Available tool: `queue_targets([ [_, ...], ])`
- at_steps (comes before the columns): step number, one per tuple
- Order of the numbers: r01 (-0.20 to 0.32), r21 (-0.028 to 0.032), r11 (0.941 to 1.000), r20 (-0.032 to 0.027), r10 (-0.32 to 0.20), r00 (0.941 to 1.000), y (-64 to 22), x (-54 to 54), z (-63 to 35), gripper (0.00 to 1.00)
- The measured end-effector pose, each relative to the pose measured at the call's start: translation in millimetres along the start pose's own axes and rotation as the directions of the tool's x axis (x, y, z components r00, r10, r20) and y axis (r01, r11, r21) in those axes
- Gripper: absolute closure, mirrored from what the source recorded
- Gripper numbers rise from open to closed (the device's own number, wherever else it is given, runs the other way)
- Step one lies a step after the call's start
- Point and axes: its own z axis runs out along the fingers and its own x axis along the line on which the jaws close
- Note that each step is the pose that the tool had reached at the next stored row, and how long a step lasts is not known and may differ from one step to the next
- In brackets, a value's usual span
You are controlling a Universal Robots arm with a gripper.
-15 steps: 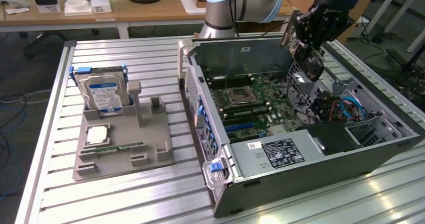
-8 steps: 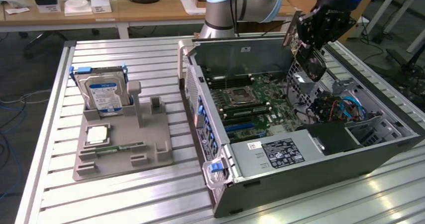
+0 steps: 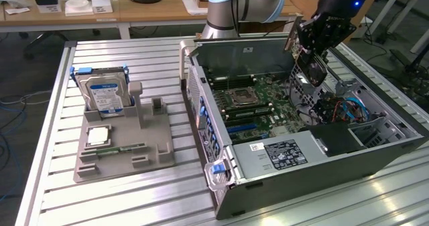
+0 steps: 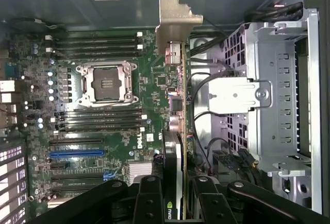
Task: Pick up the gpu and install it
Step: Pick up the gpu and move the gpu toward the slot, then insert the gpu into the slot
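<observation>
While the jaws grip the graphics card narrowly by one end, the card hangs edge-down inside the open computer case, above the motherboard toward the exterior view's right. The card is picked up but not seated, so installation is in hand. In the wrist view the card appears to run crosswise to the expansion slots. Seating calls for edge-to-slot alignment.
</observation>
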Motion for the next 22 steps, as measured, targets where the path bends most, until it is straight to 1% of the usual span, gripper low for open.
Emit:
queue_targets([
  [6, 0.0, -0.0001, 1.0, 0.0, 0.0, 1.0, 0.0, 0.0, 0.1, 0.73],
  [10, 0.0, 0.0007, 1.0, 0.0, 0.0, 1.0, -0.2, 0.1, 3.5, 0.73],
  [22, 0.0, 0.0007, 1.0, 0.0001, 0.0, 1.0, -0.2, 0.1, 3.5, 0.73],
])
